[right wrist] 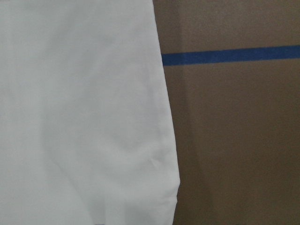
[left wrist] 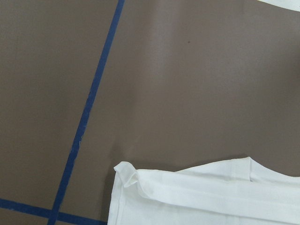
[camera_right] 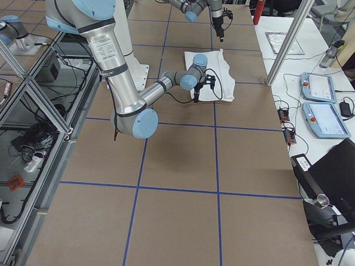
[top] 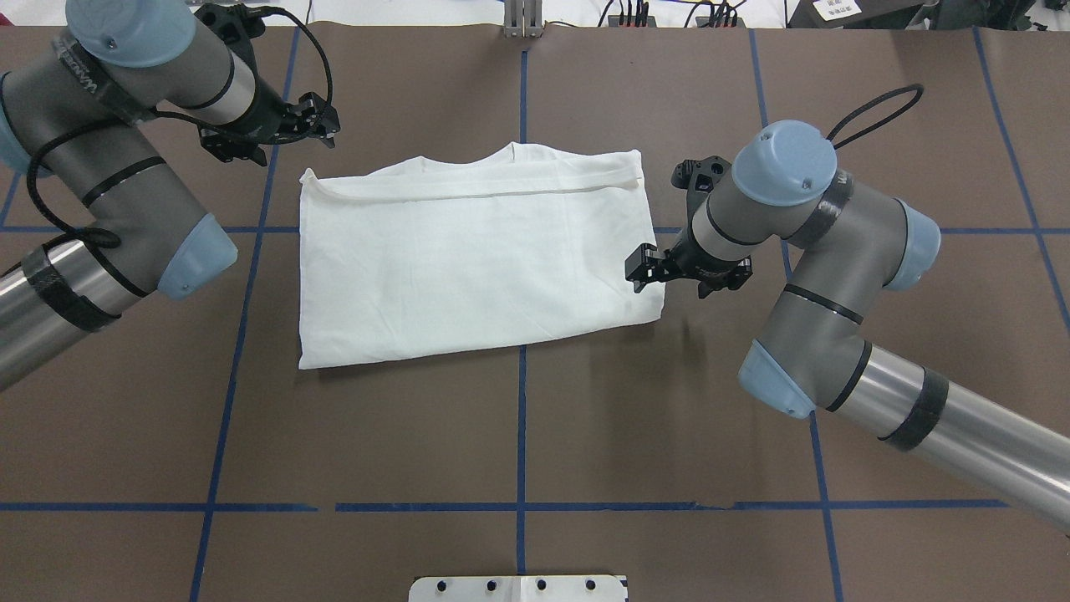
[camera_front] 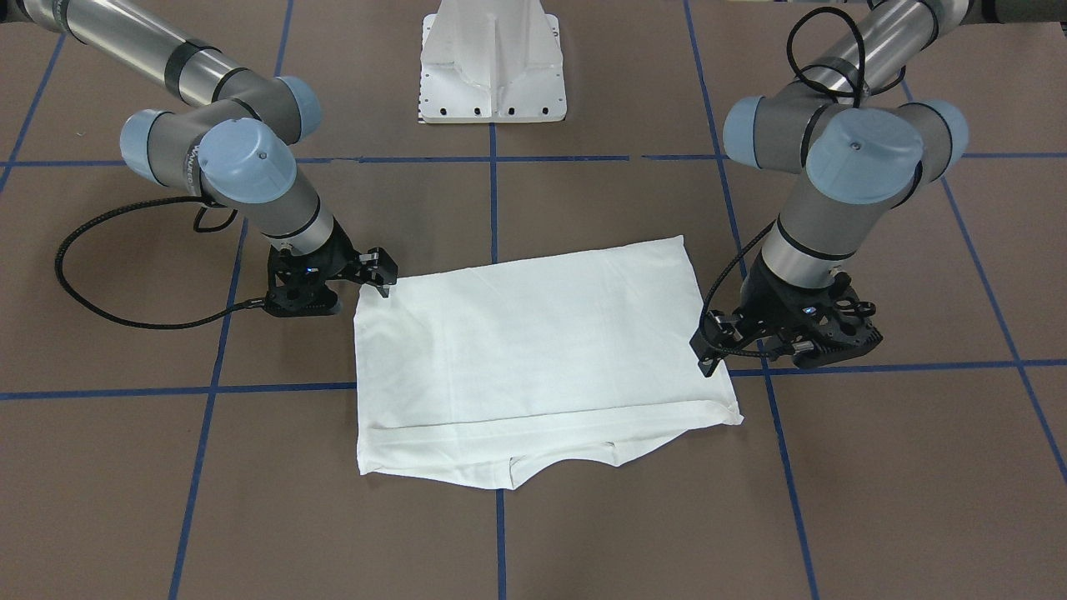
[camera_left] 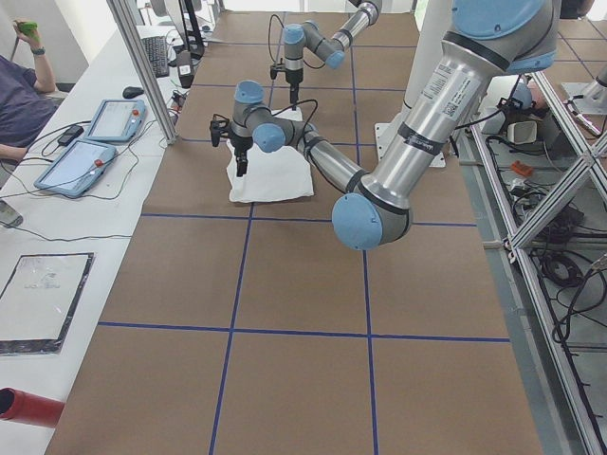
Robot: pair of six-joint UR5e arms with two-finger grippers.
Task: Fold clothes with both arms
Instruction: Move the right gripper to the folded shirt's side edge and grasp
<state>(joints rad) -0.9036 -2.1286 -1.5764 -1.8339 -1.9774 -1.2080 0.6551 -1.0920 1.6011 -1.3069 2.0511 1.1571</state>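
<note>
Farthest left in the overhead view: left gripper (top: 322, 125), jaws apart and empty, over bare table (top: 518, 435) just past the far left corner of the shirt (top: 468, 259), clear of the cloth. Only in its wrist view: that corner (left wrist: 126, 174) curled over on itself, a flat hem band running off from it.

Mid-table: shirt folded to a rough rectangle, lying flat. From overhead, a shallow neck dip in the far edge. From the front, overhead and left wrist views, a lower layer (camera_front: 500, 467) poking out past the fold on that same edge, with a notch in it.

To the right: right gripper (top: 639, 269), fingers spread with nothing between them, over the shirt's right edge toward the robot's side; contact with the cloth not clear. In its wrist view, a clean, slightly bowed cloth edge with blue tape (right wrist: 225, 55) running away from it.

Bare brown table on all four sides of the shirt, widest to the left and right. White base (camera_front: 493, 67) well apart from the cloth.
</note>
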